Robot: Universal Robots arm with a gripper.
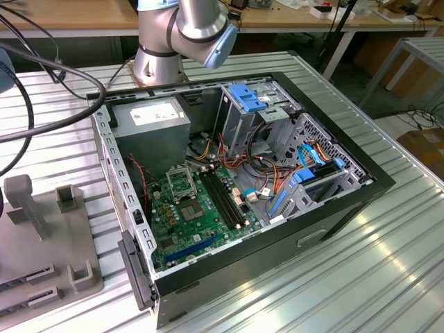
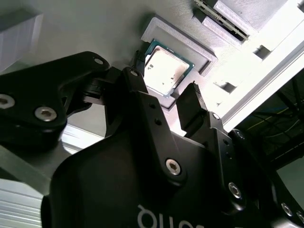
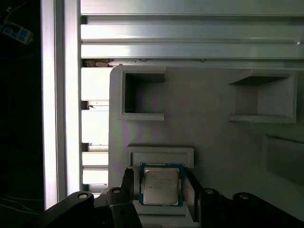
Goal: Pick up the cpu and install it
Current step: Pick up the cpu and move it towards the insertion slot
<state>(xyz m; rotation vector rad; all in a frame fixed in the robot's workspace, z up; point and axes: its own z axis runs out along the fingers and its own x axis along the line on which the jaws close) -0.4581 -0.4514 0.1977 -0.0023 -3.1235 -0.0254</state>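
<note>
Black gripper point(image 2: 165, 75): closest to the lens in both wrist views. Its two fingers point(image 2: 191, 102) are spread apart, one on each side of the cpu point(image 3: 161, 185), with nothing clamped between them. In the first wrist view a slim gap shows between one finger and the chip's edge.

Cpu: small square plate with a silver-grey face and a green rim. It lies flat in a shallow framed recess point(image 3: 161, 156) of the fixture plate point(image 3: 209, 133).

Fixture plate: pale grey, with two box-shaped pockets point(image 3: 141, 116) farther along it. It rests on the ribbed aluminium table point(image 3: 190, 42) and shows at the near side of the exterior view's left point(image 1: 41, 243).

Computer case point(image 1: 347, 208): black, side panel off, lying on the table to the exterior view's right of the fixture.
- Motherboard point(image 1: 187, 222): green, on the case floor.
- Socket point(image 1: 182, 182): metal-framed, on the board's far part, well apart from the cpu.
- Power supply point(image 1: 152, 114): grey box with a white label, at the far left corner of the case.
- Drive cage point(image 1: 253, 104): blue latches, at the far right, with bundled cables point(image 1: 267, 177) below it.

Arm point(image 1: 177, 35): silver base standing beyond the case's far edge.
</note>
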